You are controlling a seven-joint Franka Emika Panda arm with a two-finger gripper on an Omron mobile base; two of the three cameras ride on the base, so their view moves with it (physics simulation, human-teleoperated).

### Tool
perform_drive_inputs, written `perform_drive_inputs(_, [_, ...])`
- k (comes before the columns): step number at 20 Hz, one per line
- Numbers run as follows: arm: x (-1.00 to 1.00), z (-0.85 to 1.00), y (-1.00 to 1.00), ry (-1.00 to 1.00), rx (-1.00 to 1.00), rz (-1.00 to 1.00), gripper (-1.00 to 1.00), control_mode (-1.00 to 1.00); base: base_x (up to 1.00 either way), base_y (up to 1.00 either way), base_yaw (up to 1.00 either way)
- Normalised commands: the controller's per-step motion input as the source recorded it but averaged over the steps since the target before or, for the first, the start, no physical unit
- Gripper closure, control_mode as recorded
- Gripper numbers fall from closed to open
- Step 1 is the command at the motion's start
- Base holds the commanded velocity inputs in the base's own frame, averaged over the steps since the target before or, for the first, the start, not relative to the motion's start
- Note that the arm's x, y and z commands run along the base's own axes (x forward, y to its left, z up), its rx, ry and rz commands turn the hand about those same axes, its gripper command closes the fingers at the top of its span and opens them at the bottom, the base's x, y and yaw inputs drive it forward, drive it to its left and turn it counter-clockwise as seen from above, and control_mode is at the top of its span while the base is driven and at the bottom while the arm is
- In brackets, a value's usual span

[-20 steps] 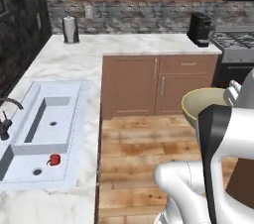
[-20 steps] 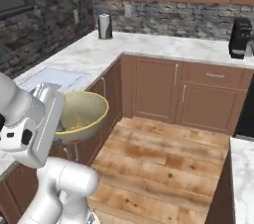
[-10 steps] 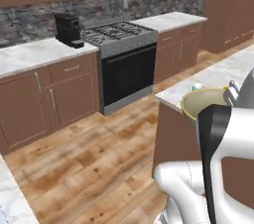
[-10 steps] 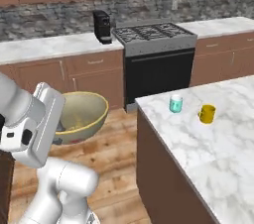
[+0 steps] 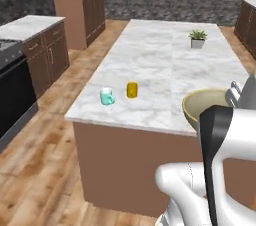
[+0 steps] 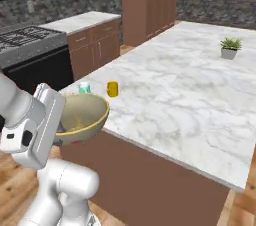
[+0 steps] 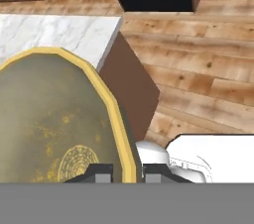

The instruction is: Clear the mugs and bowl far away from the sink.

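Bowl up in our grip at the island's near edge!
Our gripper (image 7: 126, 171) pinches the bowl (image 7: 54, 119) rim; our arm hides part of it. Teal mug (image 5: 106, 96) and yellow mug (image 5: 132, 90) sit beyond.

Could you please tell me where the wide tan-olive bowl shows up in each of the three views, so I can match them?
Left base view: the wide round tan-olive bowl sits at right centre, over the marble island's near edge.
Right base view: the bowl is at lower left, held up at the island's corner.
Hand view: the bowl spreads across the left half, its rim between the claw tips.
Shared landmark: the white marble island counter.
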Motion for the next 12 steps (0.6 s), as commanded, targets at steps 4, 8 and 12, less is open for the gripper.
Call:
perform_drive_inputs(4, [0.00, 0.00, 0.00, 0.00, 0.00, 0.00, 1.00, 1.00, 0.25, 0.09, -0.90])
perform_drive_inputs(8, [0.00, 0.00, 0.00, 0.00, 0.00, 0.00, 1.00, 1.00, 1.00, 0.11, -0.23])
perform_drive_inputs(12, [0.00, 0.00, 0.00, 0.00, 0.00, 0.00, 1.00, 1.00, 1.00, 0.00, -0.06])
